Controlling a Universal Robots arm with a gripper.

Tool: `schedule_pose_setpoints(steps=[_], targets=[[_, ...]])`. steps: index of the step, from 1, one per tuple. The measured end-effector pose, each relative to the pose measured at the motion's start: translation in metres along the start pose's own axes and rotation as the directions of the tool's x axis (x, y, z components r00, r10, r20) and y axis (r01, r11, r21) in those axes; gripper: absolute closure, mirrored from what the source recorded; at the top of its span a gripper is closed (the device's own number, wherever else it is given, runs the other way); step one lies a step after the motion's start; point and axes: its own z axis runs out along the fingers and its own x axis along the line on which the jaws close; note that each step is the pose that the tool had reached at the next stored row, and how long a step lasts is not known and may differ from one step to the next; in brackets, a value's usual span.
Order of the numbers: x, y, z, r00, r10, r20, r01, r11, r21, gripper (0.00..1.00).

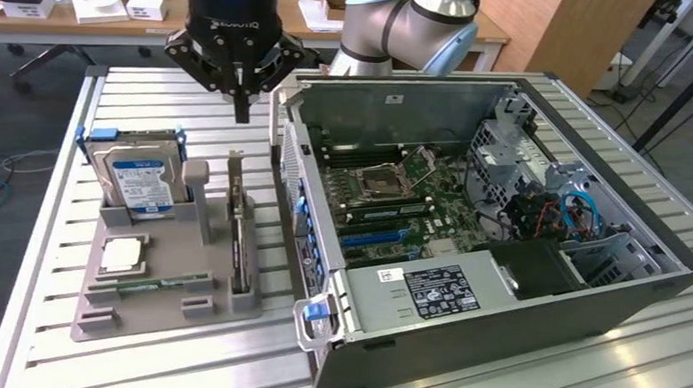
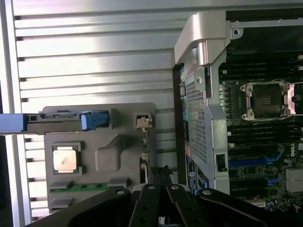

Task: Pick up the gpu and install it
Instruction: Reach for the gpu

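gpu (image 1: 239,228) on edge in gray holder (image 1: 159,254); hard drive (image 1: 143,179) alongside

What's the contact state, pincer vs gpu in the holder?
Apart. The exterior view shows the pincer hanging above the gpu, which stands on edge in the grey holder, with bare table slats visible between them.

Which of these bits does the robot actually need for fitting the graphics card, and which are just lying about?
Needed: gpu, standing on edge in the grey holder; open computer case; claw, shut, above it.
Lying about: hard drive; processor chip; green memory stick.
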Motion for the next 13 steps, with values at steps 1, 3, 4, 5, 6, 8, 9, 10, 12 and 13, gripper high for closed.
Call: schedule_pose_setpoints(steps=[1,3,4,5,6,8,9,10,12,13], targets=[[0.0,-0.0024,0.0,1.0,0.0,0.0001,0.0,1.0,-0.0001,0.9],[-0.001,-0.0077,-0.0003,1.0,0.0,0.0001,0.0,1.0,0.0,0.9],[-0.001,-0.0106,-0.0004,1.0,0.0,0.0001,0.0,1.0,0.0,0.9],[-0.001,-0.0137,-0.0006,1.0,0.0,0.0,0.0,1.0,-0.0001,0.9],[-0.001,-0.0173,-0.0007,1.0,0.0,0.0001,0.0,1.0,-0.0001,0.9],[-0.001,-0.0238,-0.001,1.0,0.0,0.0001,0.0,1.0,0.0,0.9],[-0.001,-0.027,-0.0012,1.0,0.0,0.0,0.0,1.0,0.0,0.9],[-0.001,-0.03,-0.0013,1.0,0.0,0.0001,0.0,1.0,0.0,0.9],[-0.001,-0.0357,-0.0015,1.0,0.0,0.0002,0.0,1.0,0.0,0.9],[-0.001,-0.0381,-0.0016,1.0,0.0,0.0001,0.0,1.0,-0.0001,0.9]])
